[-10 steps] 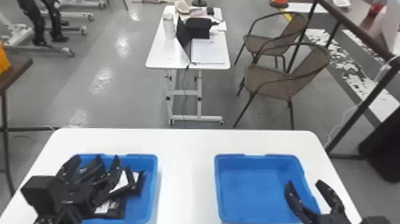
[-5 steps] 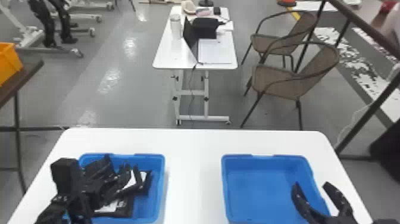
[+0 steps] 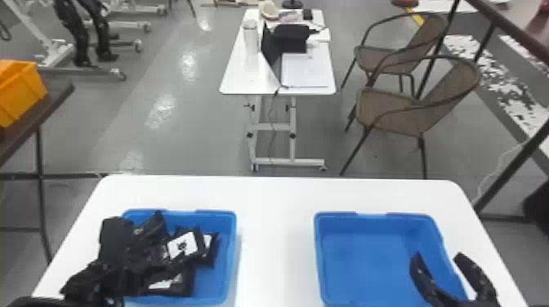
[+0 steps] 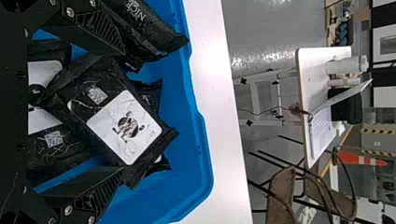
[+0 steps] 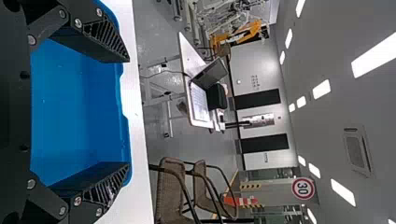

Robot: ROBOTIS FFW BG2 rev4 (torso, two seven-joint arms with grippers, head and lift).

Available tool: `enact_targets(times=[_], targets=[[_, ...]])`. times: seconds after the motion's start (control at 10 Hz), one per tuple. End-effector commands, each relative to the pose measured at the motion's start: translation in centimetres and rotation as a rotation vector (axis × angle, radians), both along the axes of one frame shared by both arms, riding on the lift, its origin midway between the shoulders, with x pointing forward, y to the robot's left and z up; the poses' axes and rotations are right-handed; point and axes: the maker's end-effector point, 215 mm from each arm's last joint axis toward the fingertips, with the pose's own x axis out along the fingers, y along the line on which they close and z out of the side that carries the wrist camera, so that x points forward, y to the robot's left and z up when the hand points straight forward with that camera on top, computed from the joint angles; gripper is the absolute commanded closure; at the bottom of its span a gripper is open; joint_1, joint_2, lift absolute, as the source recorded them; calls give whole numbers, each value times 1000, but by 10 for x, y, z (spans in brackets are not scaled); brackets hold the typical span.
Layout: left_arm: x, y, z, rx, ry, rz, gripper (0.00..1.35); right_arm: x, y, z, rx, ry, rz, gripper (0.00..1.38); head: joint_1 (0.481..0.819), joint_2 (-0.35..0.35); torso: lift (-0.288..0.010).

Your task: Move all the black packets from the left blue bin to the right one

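Over the left blue bin (image 3: 231,261), my left gripper (image 3: 122,249) reaches in from its left side. Several black packets with white labels lie heaped there; one labelled packet (image 3: 182,246) is just right of the gripper. In the left wrist view, the open left gripper (image 4: 122,111) has its fingers on either side of a labelled black packet (image 4: 126,126), and another packet (image 4: 144,28) lies beyond the upper finger. My right gripper (image 3: 439,259) stands open above the right side of the right blue bin (image 3: 367,261); in its wrist view, the right gripper (image 5: 129,112) has nothing between its fingers.
Both bins stand on a white table (image 3: 277,204), with a gap between them. Beyond it are a small wheeled desk (image 3: 241,73) and brown chairs (image 3: 400,110). An orange crate (image 3: 20,92) sits on a dark table at the far left.
My left gripper has moved down over the heap in the left bin. The head view has turned slightly left. My right gripper keeps its place by the right bin.
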Motion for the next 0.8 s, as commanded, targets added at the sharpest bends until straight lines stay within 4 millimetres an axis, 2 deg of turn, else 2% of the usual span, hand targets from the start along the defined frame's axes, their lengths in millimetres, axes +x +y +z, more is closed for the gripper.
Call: enact_targets(times=[0.0,0.3,0.5,0.6,0.7], targets=[[2,2,-17,21,44,-14,151,1,4,-1,17,0,-3,242,695,32,0],[4,1,-49,45,139,-75,151,0,5,-3,24,4,-1,242,695,30,0],[10,-3,-56,46,161,-89,180,-1,5,-4,26,6,0,242,695,33,0],[13,-2,-58,51,166,-89,237,-1,5,-5,27,10,1,242,695,33,0],[15,0,-58,66,166,-94,355,-1,6,-6,28,12,3,243,695,32,0]])
